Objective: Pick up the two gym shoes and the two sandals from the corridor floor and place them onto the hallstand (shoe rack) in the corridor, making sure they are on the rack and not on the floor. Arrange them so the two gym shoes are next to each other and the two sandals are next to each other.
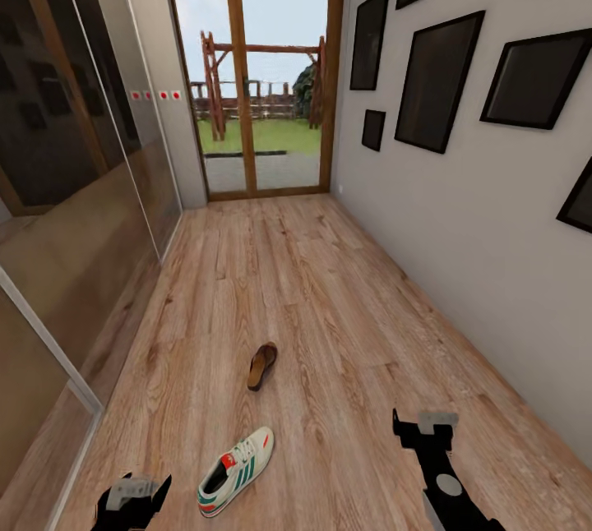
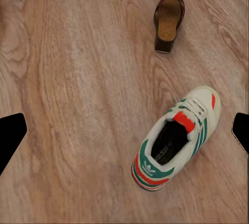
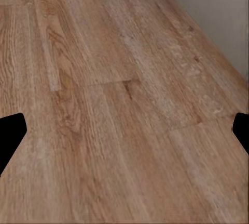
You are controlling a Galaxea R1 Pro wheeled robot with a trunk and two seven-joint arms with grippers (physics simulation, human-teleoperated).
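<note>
Left pincer (image 1: pixel 131 498) at lower left of the head frame, jaws wide, empty; right pincer (image 1: pixel 425 426) at lower right, also wide, over bare corridor floor (image 1: pixel 345 325). Gym shoe (image 1: pixel 236 470) lies just beside the left pincer, bottom centre, upright, toe pointing up-right. Likely step: grab it. Best to centre the left pincer over the shoe's midsection, align across its width, then descend. Sandal (image 1: pixel 261 366) sits further up, mid-frame, apart from the shoe.

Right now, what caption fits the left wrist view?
Open left claw above wood floor, one gym shoe and one sandal lying apart.
</note>
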